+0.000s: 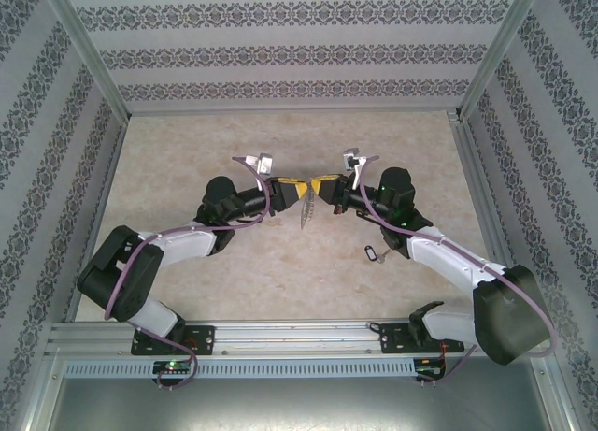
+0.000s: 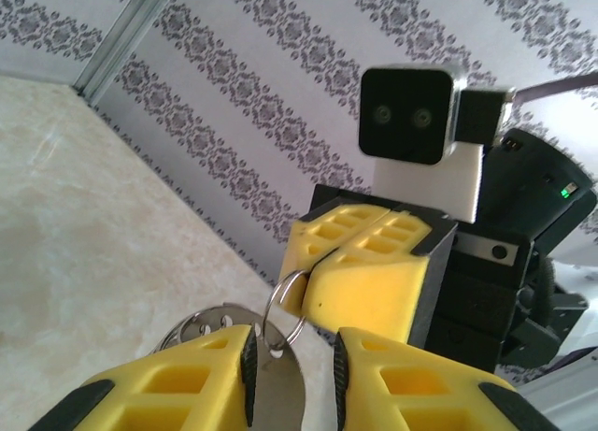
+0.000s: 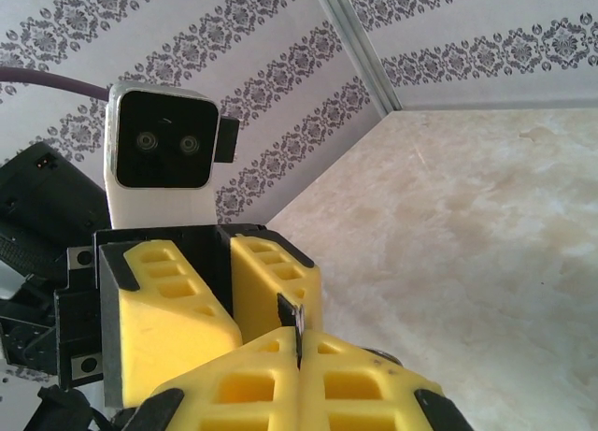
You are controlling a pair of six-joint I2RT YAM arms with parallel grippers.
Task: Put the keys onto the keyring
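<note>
My two grippers meet tip to tip above the middle of the table. My right gripper (image 1: 324,186) (image 3: 299,349) is shut on the keyring (image 2: 280,308), a thin silver ring whose edge (image 3: 300,321) sticks out of the closed jaws. The ring is threaded through a hole in a silver plate (image 2: 279,397) that hangs below it (image 1: 305,212). My left gripper (image 1: 295,184) (image 2: 291,361) is open around that plate's top; the plate lies against the left pad and a gap shows at the right pad. A tiny dark-headed key (image 1: 372,253) lies on the table by my right forearm.
The pale stone-patterned tabletop (image 1: 280,281) is boxed in by patterned walls (image 1: 290,52) with metal corner posts (image 1: 89,62). A rail (image 1: 290,336) carrying both arm bases runs along the near edge.
</note>
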